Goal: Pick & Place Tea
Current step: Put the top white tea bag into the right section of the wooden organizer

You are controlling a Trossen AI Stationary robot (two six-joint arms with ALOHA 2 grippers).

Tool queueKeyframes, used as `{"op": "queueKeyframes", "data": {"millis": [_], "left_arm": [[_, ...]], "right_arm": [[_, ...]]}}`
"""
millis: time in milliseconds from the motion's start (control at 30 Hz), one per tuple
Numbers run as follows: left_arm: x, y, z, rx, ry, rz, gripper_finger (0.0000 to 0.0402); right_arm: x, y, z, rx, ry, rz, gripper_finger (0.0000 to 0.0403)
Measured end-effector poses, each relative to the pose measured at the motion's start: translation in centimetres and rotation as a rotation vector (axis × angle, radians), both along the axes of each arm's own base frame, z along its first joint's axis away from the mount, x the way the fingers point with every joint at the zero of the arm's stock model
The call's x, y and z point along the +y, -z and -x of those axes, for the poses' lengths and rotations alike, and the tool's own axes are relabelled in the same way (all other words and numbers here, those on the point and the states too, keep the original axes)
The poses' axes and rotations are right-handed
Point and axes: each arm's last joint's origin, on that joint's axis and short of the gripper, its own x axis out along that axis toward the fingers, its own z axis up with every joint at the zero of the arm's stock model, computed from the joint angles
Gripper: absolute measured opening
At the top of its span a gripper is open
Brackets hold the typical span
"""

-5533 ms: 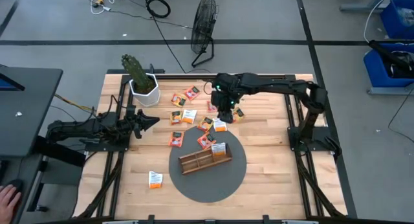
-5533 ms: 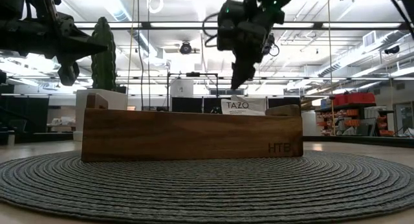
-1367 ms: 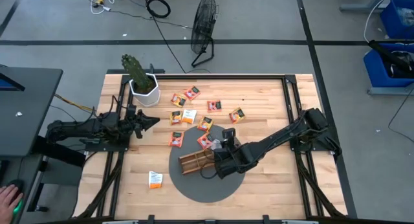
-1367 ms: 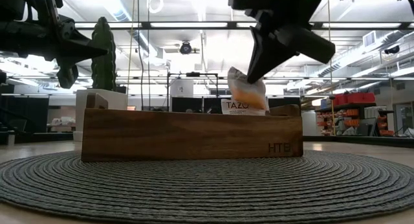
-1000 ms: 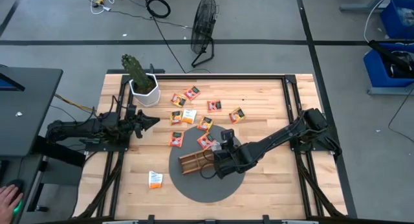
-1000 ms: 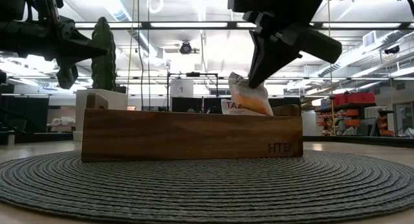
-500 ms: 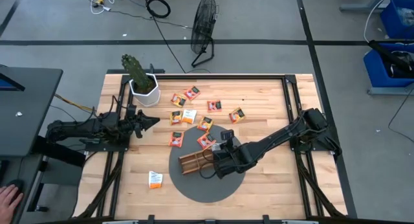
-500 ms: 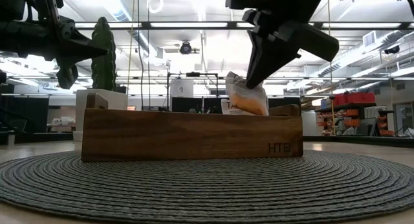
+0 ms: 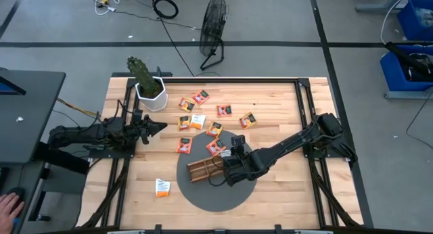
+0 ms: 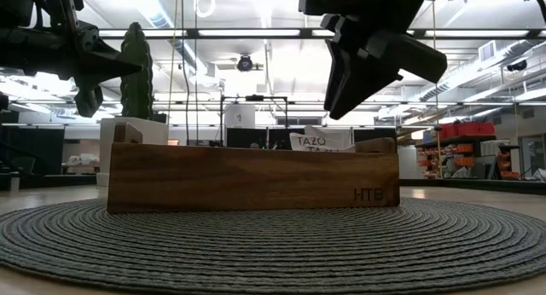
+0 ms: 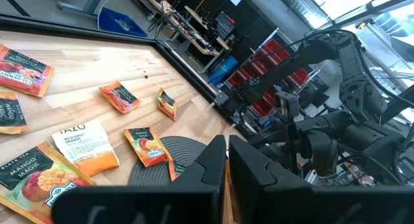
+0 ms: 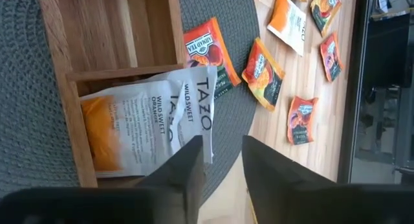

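You've got tea sachets (image 9: pixel 197 121) as small flat squares: most orange-red with a dark label, a few white with an orange patch and "TAZO" print. Landmark is the tray (image 9: pixel 211 167), a brown wooden divided box on a round grey mat (image 9: pixel 216 197).

Two white TAZO sachets (image 12: pixel 152 123) sit in the tray's end compartment, the one toward the right arm's base, overlapping and leaning; in the low view their top edges (image 10: pixel 320 141) poke above the tray wall. The next compartment over looks empty in the right wrist view.

Your right gripper (image 10: pixel 368 73) hangs directly above that end compartment, jaws apart with nothing between them and clear of the sachets below.

Loose sachets lie scattered on the table (image 9: pixel 284 112) beyond the tray, on the cactus side; one orange sachet (image 12: pixel 206 52) lies on the mat touching the tray's outer wall. One more white-and-orange sachet (image 9: pixel 162 187) lies alone, off the mat on the left-arm side of the tray.

A cactus (image 9: pixel 141 72) in a white pot (image 9: pixel 153 95) stands well apart from the tray at the table's far corner. Your left gripper (image 9: pixel 157 126) waits just beside that pot, jaws closed, empty. A fan (image 9: pixel 212 31) stands on the floor beyond the table.
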Motion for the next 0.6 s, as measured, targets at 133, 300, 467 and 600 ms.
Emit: {"op": "queueKeyframes", "data": {"millis": [133,300,467,600], "left_arm": [[0.0,0.0,0.0,0.0,0.0,0.0,0.0023],[0.0,-0.2,0.0,-0.017,0.0,-0.008,0.0023],[0.0,-0.4,0.0,-0.046,0.0,-0.004,0.0023],[0.0,-0.5,0.0,-0.051,-0.001,-0.006,0.0023]], "right_arm": [[-0.2,-0.5,0.1,-0.024,0.009,0.016,0.0127],[-1.0,-2.0,0.3,-0.094,0.077,-0.026,0.0129],[-2.6,-4.0,0.5,-0.182,0.173,-0.136,0.0119],[-3.9,-5.3,0.4,-0.231,0.213,-0.22,0.01]]}}
